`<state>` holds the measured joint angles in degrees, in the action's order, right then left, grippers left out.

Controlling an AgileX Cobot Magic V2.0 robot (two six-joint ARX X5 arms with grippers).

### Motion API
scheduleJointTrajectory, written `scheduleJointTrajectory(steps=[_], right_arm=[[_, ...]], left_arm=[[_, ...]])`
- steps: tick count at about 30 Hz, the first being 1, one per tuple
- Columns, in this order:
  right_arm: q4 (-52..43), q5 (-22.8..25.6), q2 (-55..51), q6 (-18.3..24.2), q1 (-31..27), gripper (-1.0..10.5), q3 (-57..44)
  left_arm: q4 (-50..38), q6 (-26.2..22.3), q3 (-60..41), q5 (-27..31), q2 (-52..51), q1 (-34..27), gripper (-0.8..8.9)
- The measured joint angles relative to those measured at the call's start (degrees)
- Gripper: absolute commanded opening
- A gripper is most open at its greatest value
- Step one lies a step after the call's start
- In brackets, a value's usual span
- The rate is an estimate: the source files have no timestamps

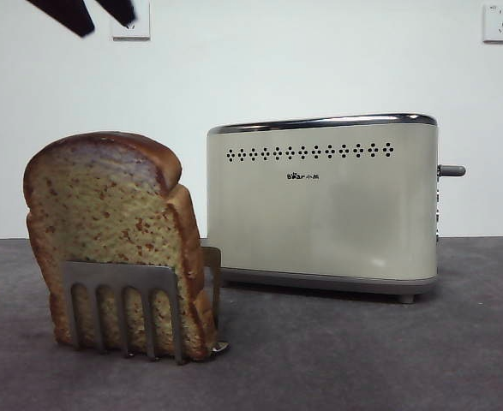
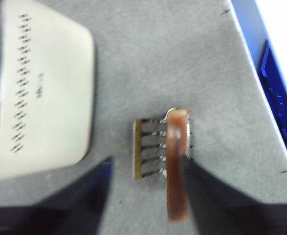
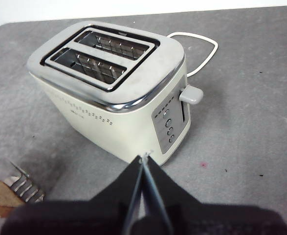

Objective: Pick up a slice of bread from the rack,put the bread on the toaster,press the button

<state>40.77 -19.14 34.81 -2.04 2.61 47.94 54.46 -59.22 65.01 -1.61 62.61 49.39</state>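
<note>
bread: thick brown-crusted slice (image 1: 105, 223) upright in small steel comb rack (image 1: 122, 295); looks light, squishy; grab the crust edges gently
left pincer (image 2: 145, 169): spread wide, hovering above it
right pincer (image 3: 143, 169): closed, empty

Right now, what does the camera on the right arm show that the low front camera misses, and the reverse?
Only the right wrist view shows the toaster's two empty top slots, its white cord and the right tool, shut. Only the front view shows the slice of bread's speckled face and wall sockets. Both show the toaster, its button, the rack.
</note>
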Motion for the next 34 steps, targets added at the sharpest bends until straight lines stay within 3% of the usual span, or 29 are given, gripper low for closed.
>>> scheduleJointTrajectory(steps=[10, 13, 19, 20, 22, 24, 34], right_arm=[[0.7, -0.3, 0.0, 1.9, 0.0, 0.0, 0.0], [1.8, -0.3, 0.0, 1.9, 0.0, 0.0, 0.0], [2.7, -0.3, 0.0, 1.9, 0.0, 0.0, 0.0], [2.8, -0.3, 0.0, 1.9, 0.0, 0.0, 0.0], [2.9, -0.3, 0.0, 1.9, 0.0, 0.0, 0.0], [2.9, -0.3, 0.0, 1.9, 0.0, 0.0, 0.0], [2.9, -0.3, 2.8, 1.9, 0.0, 0.0, 0.0]], left_arm=[[1.5, 1.1, 0.0, 0.2, 9.9, -0.5, 4.60], [1.2, 1.4, 0.0, 0.3, 12.7, -3.0, 3.01], [1.6, 1.5, 0.0, 0.4, 15.5, -6.9, 3.00], [1.6, 1.5, 0.0, 0.4, 16.0, -7.0, 2.71], [1.7, 1.7, 0.0, 0.4, 16.4, -7.1, 0.96], [1.7, 1.7, 0.0, 0.4, 16.4, -7.1, -0.12], [2.7, -0.4, 0.0, 0.4, 11.4, -7.1, -0.10]])
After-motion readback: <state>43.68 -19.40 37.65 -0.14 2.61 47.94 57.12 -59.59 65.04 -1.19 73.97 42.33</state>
